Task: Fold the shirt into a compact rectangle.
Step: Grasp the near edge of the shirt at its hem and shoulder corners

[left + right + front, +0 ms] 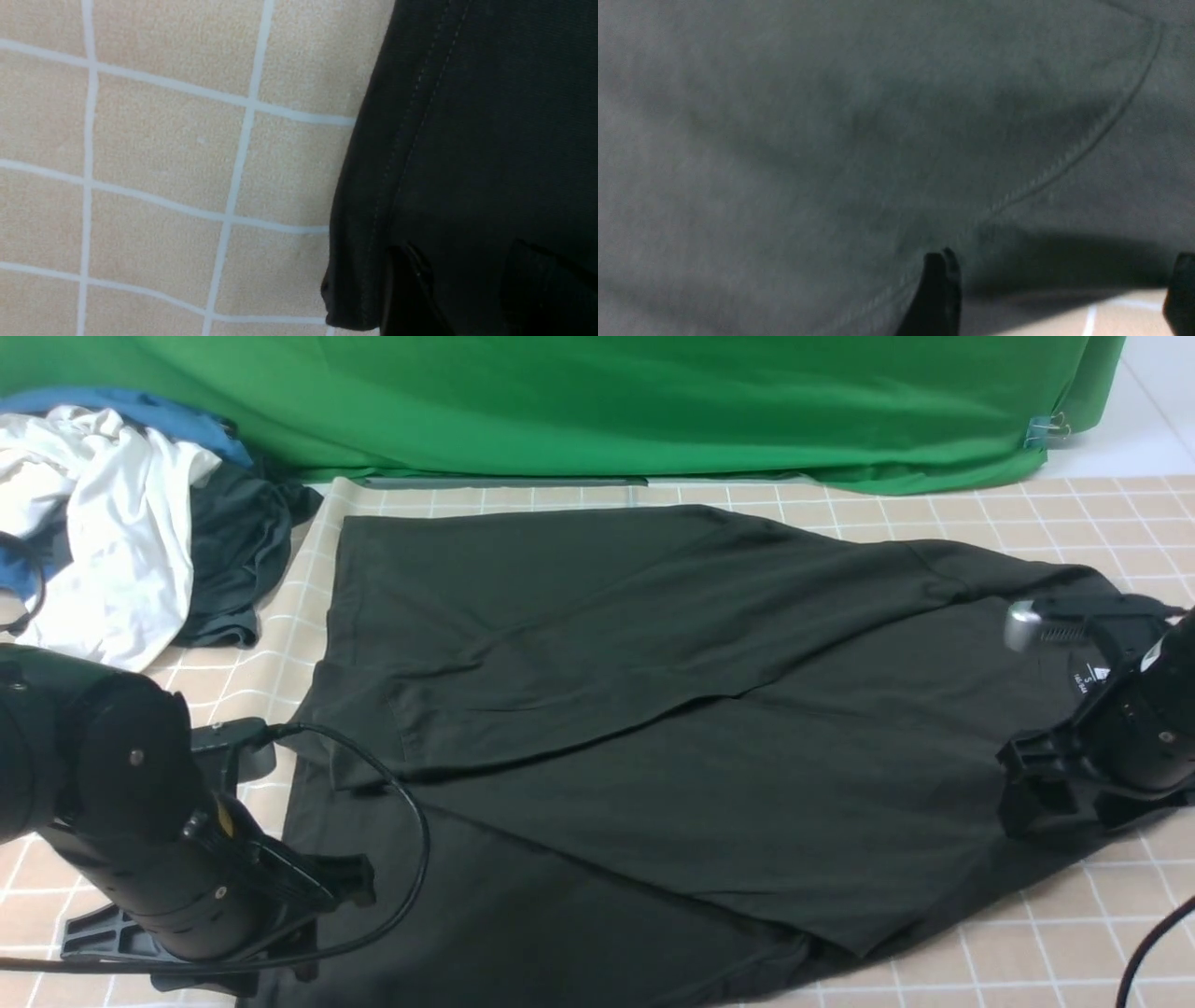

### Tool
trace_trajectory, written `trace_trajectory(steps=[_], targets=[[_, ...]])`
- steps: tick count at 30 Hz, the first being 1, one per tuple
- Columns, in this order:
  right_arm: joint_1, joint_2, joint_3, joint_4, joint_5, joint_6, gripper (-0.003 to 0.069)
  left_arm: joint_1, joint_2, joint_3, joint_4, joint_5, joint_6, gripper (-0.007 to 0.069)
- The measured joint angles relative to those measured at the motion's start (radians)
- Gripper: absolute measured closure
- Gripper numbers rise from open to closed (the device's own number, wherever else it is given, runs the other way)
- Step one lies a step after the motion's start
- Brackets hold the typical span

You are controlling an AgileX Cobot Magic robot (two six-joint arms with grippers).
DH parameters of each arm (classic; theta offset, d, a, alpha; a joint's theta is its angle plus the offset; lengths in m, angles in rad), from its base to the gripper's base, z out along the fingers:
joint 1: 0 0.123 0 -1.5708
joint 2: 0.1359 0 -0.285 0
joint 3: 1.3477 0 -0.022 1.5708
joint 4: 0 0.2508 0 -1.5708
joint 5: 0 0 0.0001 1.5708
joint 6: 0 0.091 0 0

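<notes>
The black shirt lies spread across the checked table cover, with one side folded over its middle. A small white print shows near its right end. My left gripper is low over the shirt's near-left hem. In the left wrist view it is open, its dark fingers resting on fabric just inside the stitched hem. My right gripper sits at the shirt's right edge. In the right wrist view it is open wide, with the shirt's seamed edge slightly raised ahead of it.
A pile of clothes lies at the back left: a white garment, a blue one and a smaller dark charcoal one. A green backdrop closes the far side. The left arm's cable loops over the shirt.
</notes>
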Motion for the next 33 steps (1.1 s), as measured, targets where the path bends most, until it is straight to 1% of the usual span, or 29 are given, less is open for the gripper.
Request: trace_trajectory(steps=[5, 7, 9, 10, 11, 12, 13, 14, 15, 17, 21, 24, 29, 33], targets=[[0.0, 0.046, 0.0, 0.0, -0.005, 0.049, 0.0029, 0.0, 0.0, 0.0, 0.0, 0.0, 0.004, 0.0339], [0.0, 0.058, 0.0, -0.005, -0.003, 0.06, 0.0077, 0.0, 0.0, 0.0, -0.01, 0.0, 0.005, 0.0339], [0.0, 0.061, -0.001, -0.016, -0.004, 0.071, 0.0176, 0.0, 0.0, 0.0, -0.016, -0.001, 0.011, 0.0339], [0.0, 0.063, -0.002, -0.022, -0.006, 0.071, 0.0262, 0.0, 0.0, 0.0, -0.02, -0.004, 0.013, 0.0339], [0.0, 0.064, -0.002, -0.023, -0.008, 0.071, 0.0326, 0.0, 0.0, 0.0, -0.022, -0.006, 0.013, 0.0339], [0.0, 0.065, -0.002, -0.023, -0.008, 0.071, 0.0344, 0.0, 0.0, 0.0, -0.023, -0.006, 0.013, 0.0339], [0.0, 0.069, -0.002, -0.029, -0.012, 0.049, 0.0496, 0.0, 0.0, 0.0, -0.025, -0.008, 0.014, 0.0339], [0.0, 0.07, -0.002, -0.029, -0.013, 0.036, 0.0553, 0.0, 0.0, 0.0, -0.025, -0.008, 0.015, 0.0339], [0.0, 0.07, -0.002, -0.029, -0.013, 0.027, 0.0587, 0.0, 0.0, 0.0, -0.025, -0.008, 0.015, 0.0339], [0.0, 0.07, -0.002, -0.029, -0.007, 0.01, 0.061, 0.0, 0.0, 0.0, -0.025, -0.008, 0.024, 0.0339], [0.0, 0.056, -0.003, -0.036, 0.026, -0.004, 0.0615, 0.0, 0.0, 0.0, -0.025, -0.008, 0.046, 0.0339], [0.0, 0.011, -0.002, -0.074, 0.099, 0.001, 0.0616, 0.0, 0.0, 0.0, -0.025, -0.008, 0.053, 0.0339], [0.0, -0.072, -0.002, -0.178, 0.181, 0.062, 0.0617, 0.0, 0.0, 0.0, -0.025, -0.011, 0.064, 0.0339], [0.0, -0.081, -0.002, -0.206, 0.245, 0.071, 0.0617, 0.0, 0.0, 0.0, -0.025, -0.011, 0.066, 0.0339]])
